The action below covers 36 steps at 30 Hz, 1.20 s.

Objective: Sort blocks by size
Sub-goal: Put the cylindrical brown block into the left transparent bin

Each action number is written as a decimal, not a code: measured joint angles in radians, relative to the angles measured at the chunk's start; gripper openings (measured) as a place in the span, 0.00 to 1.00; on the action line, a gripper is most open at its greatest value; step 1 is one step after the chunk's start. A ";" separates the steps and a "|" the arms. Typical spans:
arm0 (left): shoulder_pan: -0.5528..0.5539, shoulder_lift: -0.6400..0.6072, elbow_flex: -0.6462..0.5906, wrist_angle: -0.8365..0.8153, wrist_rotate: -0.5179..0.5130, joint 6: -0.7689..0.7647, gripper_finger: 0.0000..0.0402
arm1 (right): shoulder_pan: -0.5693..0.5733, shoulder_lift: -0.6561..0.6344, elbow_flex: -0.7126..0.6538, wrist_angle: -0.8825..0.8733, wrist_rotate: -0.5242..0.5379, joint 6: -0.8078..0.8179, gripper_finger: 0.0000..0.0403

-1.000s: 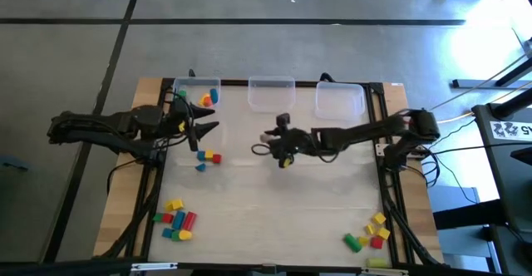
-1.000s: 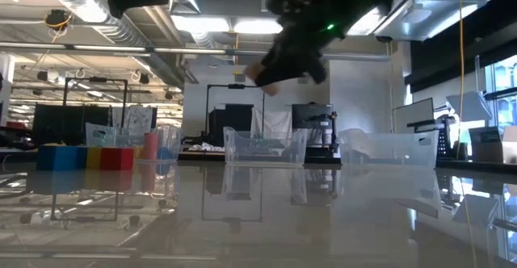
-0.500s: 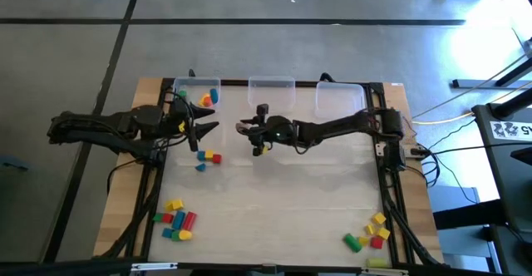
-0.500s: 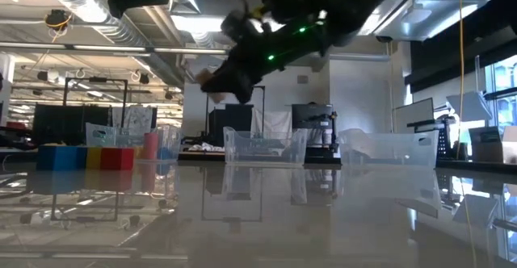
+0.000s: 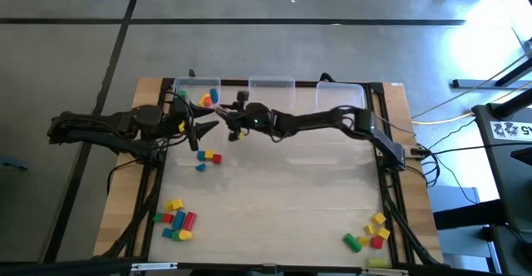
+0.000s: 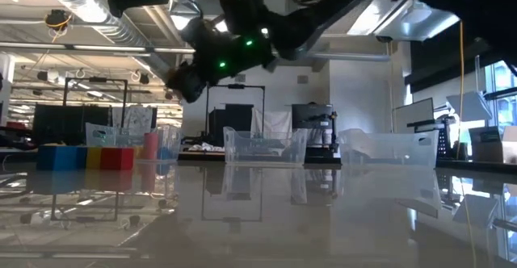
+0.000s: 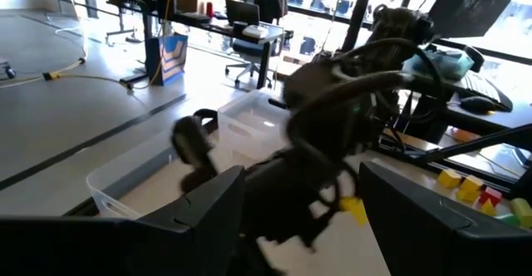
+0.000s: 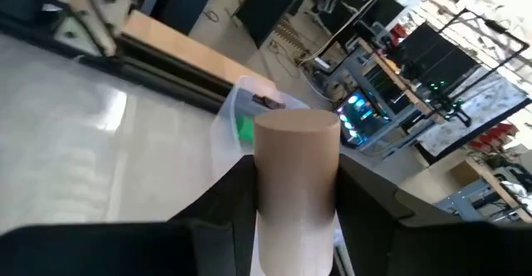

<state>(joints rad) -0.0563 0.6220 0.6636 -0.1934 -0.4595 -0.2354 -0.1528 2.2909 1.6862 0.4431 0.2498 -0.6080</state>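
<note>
Tan cylinder block (image 8: 295,176) held aloft; coloured blocks (image 5: 177,216) apparently clustered on the table.

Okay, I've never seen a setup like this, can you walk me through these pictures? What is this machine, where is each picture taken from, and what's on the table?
It is a robot with two dark arms at a table; each arm ends in a two-finger gripper.

One picture looks straight down. One looks level across the tabletop. The other two come from cameras on the arms' wrists.

On the table are piles of small coloured blocks: one near the left gripper, one at the front left, one at the front right. Three clear bins stand along the far edge; the left bin already holds a few blocks.

The right gripper reaches across toward that left bin, gripping a tan cylinder upright between its fingers. The left gripper waits open next to it, holding nothing.
</note>
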 joint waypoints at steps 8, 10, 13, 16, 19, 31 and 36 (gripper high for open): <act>0.000 0.000 0.000 -0.001 0.000 0.007 0.59 | -0.044 0.147 0.223 -0.007 -0.018 0.000 0.33; 0.000 0.000 0.000 -0.001 0.000 0.007 0.59 | -0.053 0.185 0.271 -0.009 -0.034 0.001 0.33; 0.000 0.000 0.000 -0.002 0.000 0.007 0.59 | -0.068 0.234 0.340 -0.012 -0.044 0.005 0.33; 0.000 0.000 0.000 -0.008 0.000 0.007 0.59 | -0.084 0.276 0.405 0.005 -0.055 0.007 0.33; 0.000 0.000 0.000 -0.007 0.000 0.008 0.59 | -0.101 0.320 0.465 0.005 -0.085 0.009 0.33; 0.000 0.000 0.000 -0.006 0.000 0.008 0.59 | -0.160 0.422 0.582 0.009 -0.128 0.131 0.40; 0.000 0.000 0.000 -0.005 -0.003 0.008 0.59 | -0.169 0.424 0.583 -0.007 -0.130 0.133 0.41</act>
<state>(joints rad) -0.0563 0.6224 0.6632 -0.1986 -0.4622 -0.2273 -0.3220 2.7144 2.2688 0.4365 0.1199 -0.4753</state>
